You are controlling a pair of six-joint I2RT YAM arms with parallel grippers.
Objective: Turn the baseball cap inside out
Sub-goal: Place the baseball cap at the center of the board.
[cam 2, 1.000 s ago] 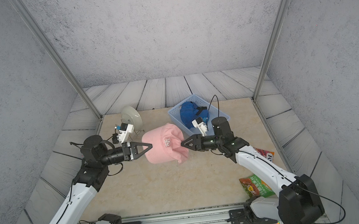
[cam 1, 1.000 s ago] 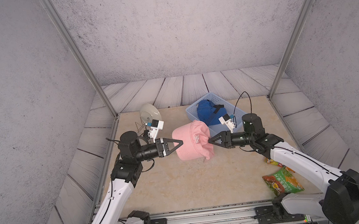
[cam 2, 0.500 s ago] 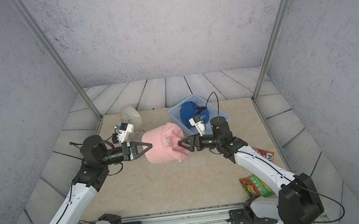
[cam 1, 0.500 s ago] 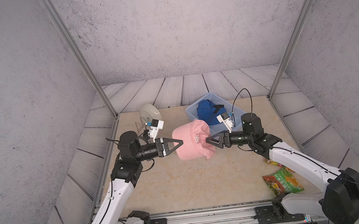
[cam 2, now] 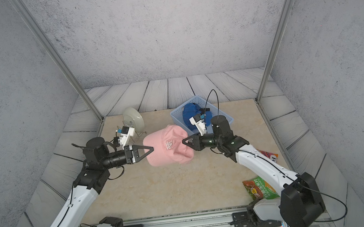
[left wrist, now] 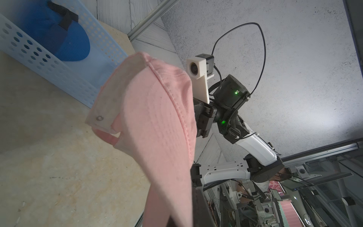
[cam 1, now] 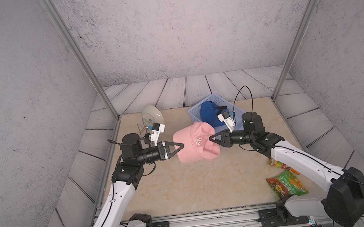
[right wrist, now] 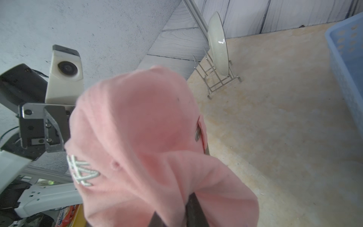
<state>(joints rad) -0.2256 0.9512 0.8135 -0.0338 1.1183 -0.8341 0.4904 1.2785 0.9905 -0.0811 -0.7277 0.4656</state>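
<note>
Left claw [cam 1: 182, 145] on cap [cam 1: 193, 149], brim leftward

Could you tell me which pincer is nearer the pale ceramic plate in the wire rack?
Left. The left pincer, shut on the pink fabric baseball cap, sits in front of the pale ceramic plate; the right pincer holds the cap's opposite side, farther away.

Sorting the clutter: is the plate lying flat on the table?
No, the plate stands upright on its edge in a wire rack.
</note>
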